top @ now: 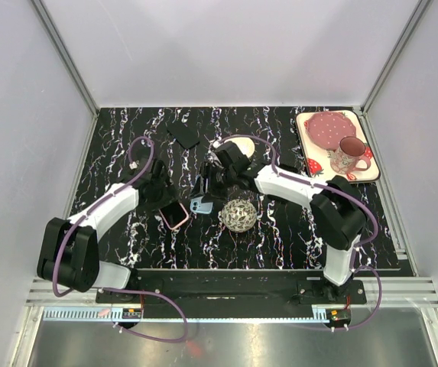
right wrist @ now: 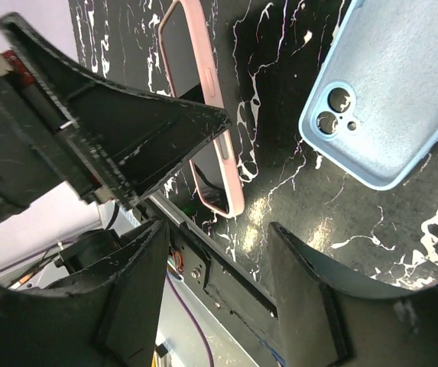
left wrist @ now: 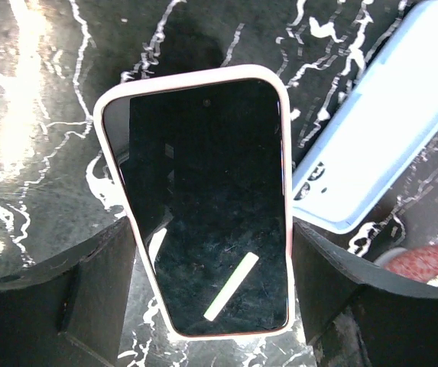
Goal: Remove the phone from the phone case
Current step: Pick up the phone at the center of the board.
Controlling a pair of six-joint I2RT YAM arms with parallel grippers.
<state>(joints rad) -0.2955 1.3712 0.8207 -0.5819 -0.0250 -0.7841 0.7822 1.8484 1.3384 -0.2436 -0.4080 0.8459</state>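
Note:
A phone in a pink case (top: 176, 217) has its black screen facing my left wrist camera (left wrist: 203, 191). My left gripper (top: 161, 200) is shut on the case's long sides near its lower end (left wrist: 212, 252) and holds it tilted off the table. It shows edge-on in the right wrist view (right wrist: 207, 84). An empty light blue phone case (top: 201, 204) lies just to the right. My right gripper (top: 207, 183) is open and empty (right wrist: 217, 237), hovering beside the phone and the empty case.
A round cream bowl-like thing with a dark pattern sits right of the phone and the empty case. A strawberry-print tray (top: 307, 164) at the back right holds a pink plate (top: 329, 128) and a pink mug (top: 348, 156). A flat black piece (top: 184, 136) lies at the back.

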